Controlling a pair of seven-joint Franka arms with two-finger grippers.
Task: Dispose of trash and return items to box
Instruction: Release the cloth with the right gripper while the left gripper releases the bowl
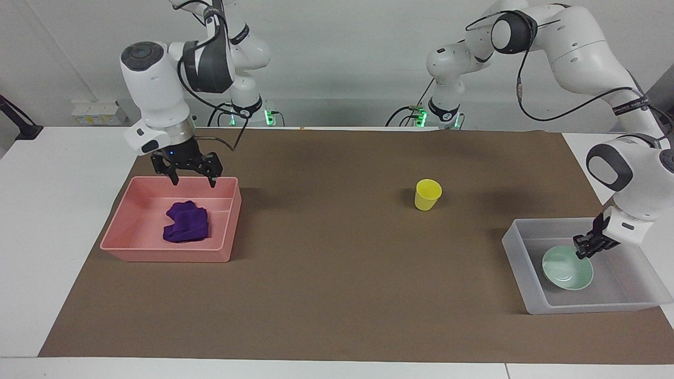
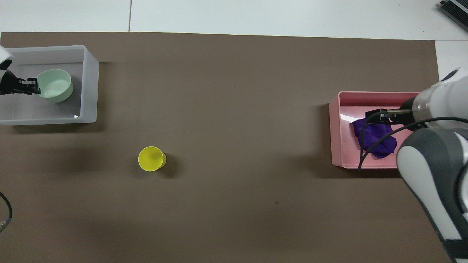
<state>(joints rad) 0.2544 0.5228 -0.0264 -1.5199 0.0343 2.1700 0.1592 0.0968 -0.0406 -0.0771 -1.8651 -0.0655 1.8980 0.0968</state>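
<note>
The purple cloth wad lies in the pink tray, loose; it also shows in the overhead view. My right gripper is open and empty, raised over the middle of the tray. The mint-green bowl sits low in the translucent box, somewhat tilted, and hides the label. My left gripper is opening at the bowl's rim; it also shows in the overhead view. The yellow cup stands upright on the brown mat, apart from both grippers.
The brown mat covers most of the white table. The pink tray is at the right arm's end and the box at the left arm's end. The cup stands between them, closer to the box.
</note>
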